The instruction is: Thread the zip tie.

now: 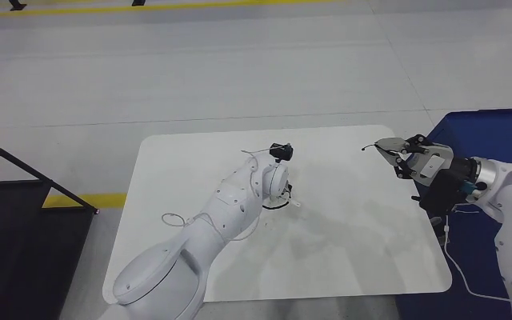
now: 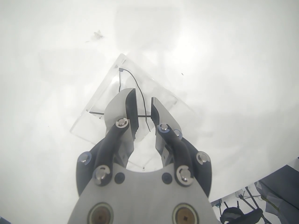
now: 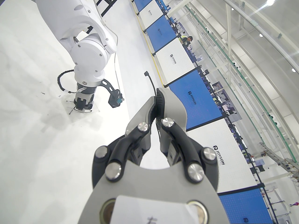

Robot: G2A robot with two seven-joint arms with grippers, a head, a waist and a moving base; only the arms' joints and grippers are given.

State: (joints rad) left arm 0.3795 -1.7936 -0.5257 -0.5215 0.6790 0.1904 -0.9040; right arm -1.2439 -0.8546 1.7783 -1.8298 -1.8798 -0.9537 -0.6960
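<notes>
Your right gripper (image 3: 157, 94) has its jaws clamped on a thin black plastic zip tie (image 3: 150, 81). It is pinched low on the strap, so the square head end pokes free past the tips. The gripper hangs in the air over the right side of the white surface (image 1: 360, 240), well apart from the other arm. My read: you hold it up and head-out so the slot can take a tail, though the slot itself is too small to make out.

Your left gripper (image 2: 143, 94) sits near the middle of the surface, pointing down over a clear square acrylic plate (image 2: 98, 103). Its jaws are apart, 1 on each side of a curved black strap (image 2: 137, 83) lying on the plate, and as far as I can tell they are not touching it. This looks like a pre-grasp: straddle first, then close. The plate is likely there to keep the thin strap in a known spot.

Counts:
- 2 grippers
- 1 clear plate
- 1 zip tie in the right jaws
- On the plate: 1 small head near a corner, a curved run from it, and 1 straight black line crossing under the jaws. I cannot tell whether that is 1 tie or 2.
- 1 small pale scrap (image 2: 97, 34) on the surface beyond the plate
</notes>
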